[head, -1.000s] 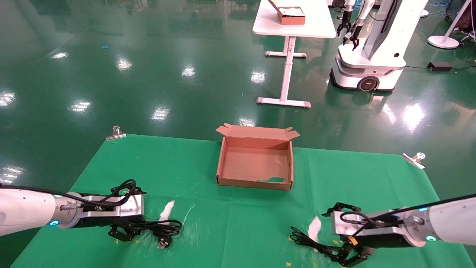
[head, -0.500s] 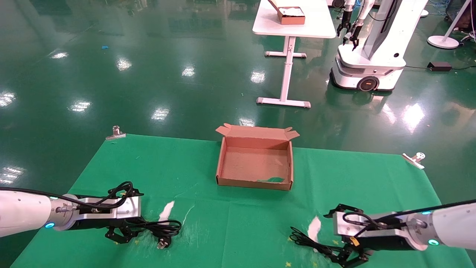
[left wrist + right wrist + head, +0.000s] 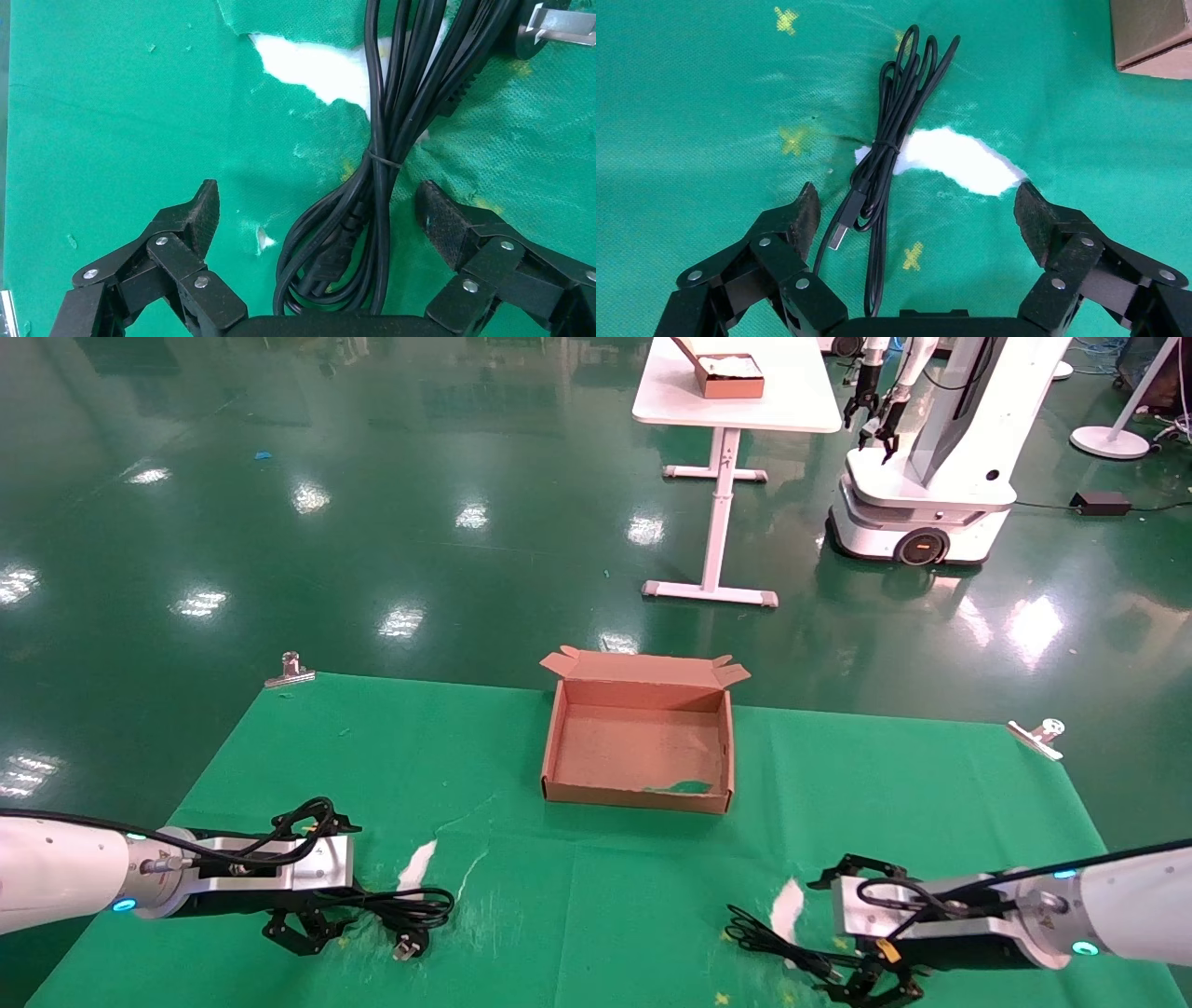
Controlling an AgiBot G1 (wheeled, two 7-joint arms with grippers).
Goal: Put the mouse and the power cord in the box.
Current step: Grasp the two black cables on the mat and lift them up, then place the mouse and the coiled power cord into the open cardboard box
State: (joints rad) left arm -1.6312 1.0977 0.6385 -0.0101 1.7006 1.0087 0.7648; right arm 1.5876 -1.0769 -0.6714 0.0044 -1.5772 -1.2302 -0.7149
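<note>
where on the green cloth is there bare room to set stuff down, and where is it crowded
Free: the wide strip of green cloth between the power cord and the mouse cable, plus both sides of the box; its floor is bare too. Crowded: the near corners, where the open left gripper straddles the cord and the open right gripper straddles the cable.

Brown cardboard box [image 3: 637, 747] | green cloth [image 3: 521, 756] with white torn patches and small yellow cross marks | black power cord [image 3: 383, 151] with silver prongs | thin black mouse cable [image 3: 891, 147] with silver USB plug | black grippers, white arms with cyan lights
</note>
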